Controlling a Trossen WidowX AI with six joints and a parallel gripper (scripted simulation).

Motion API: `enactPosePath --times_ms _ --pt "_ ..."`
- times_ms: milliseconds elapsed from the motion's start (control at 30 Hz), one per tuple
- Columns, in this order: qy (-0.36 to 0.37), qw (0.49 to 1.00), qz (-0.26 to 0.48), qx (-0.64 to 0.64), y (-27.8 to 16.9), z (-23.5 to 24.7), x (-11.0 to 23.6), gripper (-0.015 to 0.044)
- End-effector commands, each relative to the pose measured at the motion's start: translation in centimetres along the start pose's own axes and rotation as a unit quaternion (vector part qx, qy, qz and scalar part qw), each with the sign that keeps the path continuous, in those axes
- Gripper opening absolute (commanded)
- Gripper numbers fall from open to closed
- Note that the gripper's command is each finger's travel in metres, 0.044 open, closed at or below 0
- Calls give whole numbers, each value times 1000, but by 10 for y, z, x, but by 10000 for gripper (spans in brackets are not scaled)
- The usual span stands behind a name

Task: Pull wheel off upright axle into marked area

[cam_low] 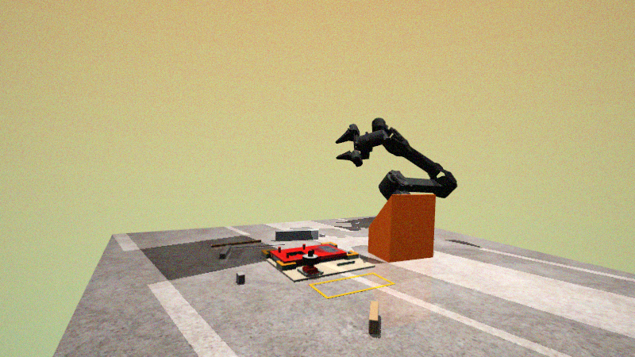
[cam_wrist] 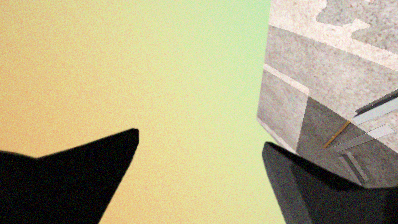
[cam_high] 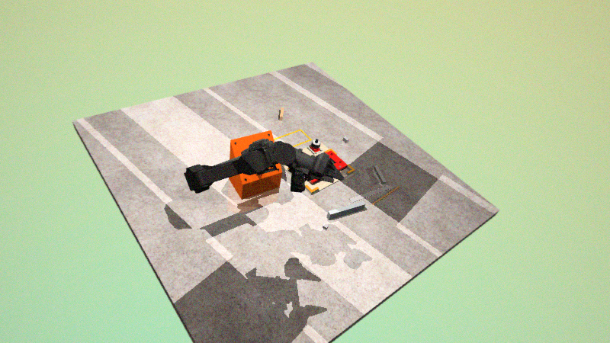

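Observation:
The wheel [cam_high: 315, 143] [cam_low: 310, 258] is small and black with a pale top. It sits on an upright axle above a red base, at the edge of the beige board [cam_high: 320, 186] [cam_low: 330, 268]. The marked area [cam_high: 287, 134] [cam_low: 360, 289] is a yellow outline on the table right beside the board. My gripper [cam_high: 317, 179] [cam_low: 339, 149] [cam_wrist: 201, 142] is open and empty. It hangs high above the board, well clear of the wheel. The wrist view shows only the two dark fingers, the background and a table corner with the grey bar and the thin rod.
The arm stands on an orange pedestal [cam_high: 255, 183] [cam_low: 408, 226] next to the board. A red plate [cam_high: 336, 159] [cam_low: 293, 253] lies on the board. Around it are a wooden block [cam_high: 280, 113] [cam_low: 374, 316], a small grey cube [cam_high: 345, 139] [cam_low: 240, 278], a grey bar [cam_high: 346, 209] [cam_low: 296, 234] and a thin brown rod [cam_high: 386, 195] [cam_wrist: 336, 135].

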State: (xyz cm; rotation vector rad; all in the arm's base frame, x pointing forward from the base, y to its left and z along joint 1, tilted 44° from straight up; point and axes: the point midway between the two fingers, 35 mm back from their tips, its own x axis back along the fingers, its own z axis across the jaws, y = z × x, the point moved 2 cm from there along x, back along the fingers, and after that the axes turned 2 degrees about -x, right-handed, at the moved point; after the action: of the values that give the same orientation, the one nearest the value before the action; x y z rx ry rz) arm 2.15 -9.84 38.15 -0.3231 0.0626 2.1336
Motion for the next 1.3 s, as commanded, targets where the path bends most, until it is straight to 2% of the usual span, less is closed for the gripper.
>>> enactPosePath --times_ms 0,100,333,567,967,1167,1267 --pt "-1 1000 1 2 -1 0 -1 374" --pt "-17 999 12 31 -11 -2 -8 300" --pt "-96 975 77 183 -67 -19 -45 300" --pt "-182 916 134 333 -124 -56 -77 300" --pt "-287 736 260 555 -215 -156 -98 300" --pt "-313 621 312 647 -250 -212 -98 300" --pt "-322 580 329 672 -260 -231 -96 300"
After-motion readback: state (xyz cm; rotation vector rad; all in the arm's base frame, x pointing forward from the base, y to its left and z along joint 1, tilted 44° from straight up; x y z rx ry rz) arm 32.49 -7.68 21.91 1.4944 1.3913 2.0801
